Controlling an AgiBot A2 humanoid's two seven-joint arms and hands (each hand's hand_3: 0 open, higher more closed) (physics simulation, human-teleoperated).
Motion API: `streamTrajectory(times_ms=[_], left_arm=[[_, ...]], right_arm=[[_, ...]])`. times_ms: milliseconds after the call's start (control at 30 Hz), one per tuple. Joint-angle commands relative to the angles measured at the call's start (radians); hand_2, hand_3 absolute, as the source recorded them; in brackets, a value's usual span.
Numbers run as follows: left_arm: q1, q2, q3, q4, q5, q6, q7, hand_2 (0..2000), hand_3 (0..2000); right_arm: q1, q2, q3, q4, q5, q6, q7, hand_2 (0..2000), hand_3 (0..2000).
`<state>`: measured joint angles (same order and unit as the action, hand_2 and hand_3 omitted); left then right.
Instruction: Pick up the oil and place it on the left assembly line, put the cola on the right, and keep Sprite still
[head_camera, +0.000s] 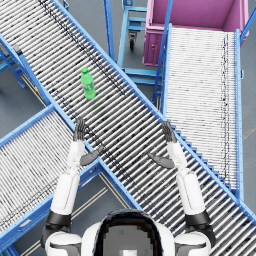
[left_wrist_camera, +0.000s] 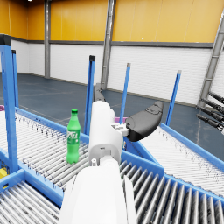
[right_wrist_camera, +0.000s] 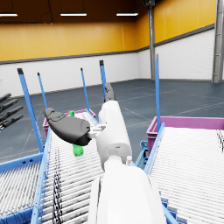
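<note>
1. Your left hand (head_camera: 81, 146) was released: fingers spread, thumb out to the side, nothing in it.
2. It hung over the near side of the middle roller line (head_camera: 125, 115), just beside the blue rail (head_camera: 117, 187) that parts that line from the left line (head_camera: 30, 160). You could tell from the wrist views that it was above the rollers, not touching them.
3. Your right hand (head_camera: 171, 147) was released too, fingers apart, thumb pointing inward and empty. It was over the same middle line, near its other edge.
4. The two hands were well apart, palms turned toward each other.
5. The Sprite bottle (head_camera: 88, 84) stood upright on the middle line, ahead of your left hand and farther from your right, touching neither.
6. In the left wrist view the bottle (left_wrist_camera: 73, 136) was upright with its green cap on. In the right wrist view it (right_wrist_camera: 78, 150) was mostly hidden behind the thumb.
7. The right line (head_camera: 200, 100) ran beyond your right hand, with a pink bin (head_camera: 152, 47) at its far end.
</note>
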<state>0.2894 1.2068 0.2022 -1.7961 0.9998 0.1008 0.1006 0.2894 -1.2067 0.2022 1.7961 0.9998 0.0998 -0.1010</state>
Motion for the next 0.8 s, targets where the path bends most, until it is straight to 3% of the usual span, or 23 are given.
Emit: streamTrajectory(times_ms=[33, 800], left_arm=[[0.000, 0.000, 0.000, 0.000, 0.000, 0.000, 0.000, 0, 0], [0.000, 0.000, 0.000, 0.000, 0.000, 0.000, 0.000, 0, 0]], right_arm=[[0.000, 0.000, 0.000, 0.000, 0.000, 0.000, 0.000, 0, 0], [0.000, 0.000, 0.000, 0.000, 0.000, 0.000, 0.000, 0, 0]])
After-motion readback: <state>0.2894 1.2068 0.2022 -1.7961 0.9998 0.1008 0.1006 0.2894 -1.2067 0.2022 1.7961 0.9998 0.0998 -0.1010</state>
